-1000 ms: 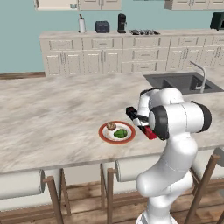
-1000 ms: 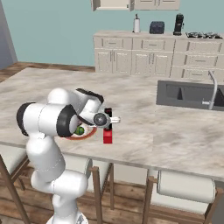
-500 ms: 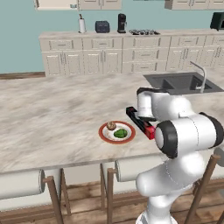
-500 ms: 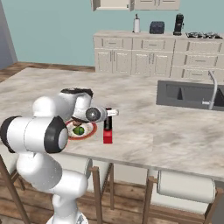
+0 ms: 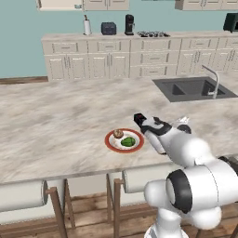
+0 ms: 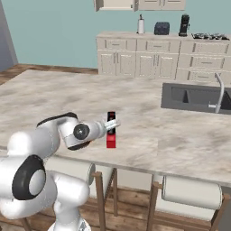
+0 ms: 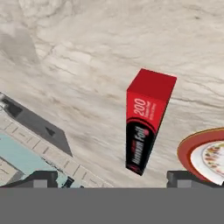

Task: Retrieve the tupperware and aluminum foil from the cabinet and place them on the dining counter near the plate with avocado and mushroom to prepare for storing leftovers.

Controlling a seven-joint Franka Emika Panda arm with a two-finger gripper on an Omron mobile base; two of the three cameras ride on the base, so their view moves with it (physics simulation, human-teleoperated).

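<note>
Fingers (image 7: 46, 177) stand spread wide, gripping nothing; the aluminum foil (image 7: 146, 120) lies free on the bench (image 5: 56, 125), apparently just beside the plate (image 5: 123, 141) at its 3 o'clock. Foil looks delivered; the tupperware seemingly remains to be fetched.

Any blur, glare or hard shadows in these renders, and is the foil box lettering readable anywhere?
Hand view: sharp, the aluminum foil lettering reads "200" and "Foil", and a soft grey shadow falls on the dining counter. Left base view: even flat lighting, no glare, the plate slightly soft. Right base view: box lettering too small to read.
</note>
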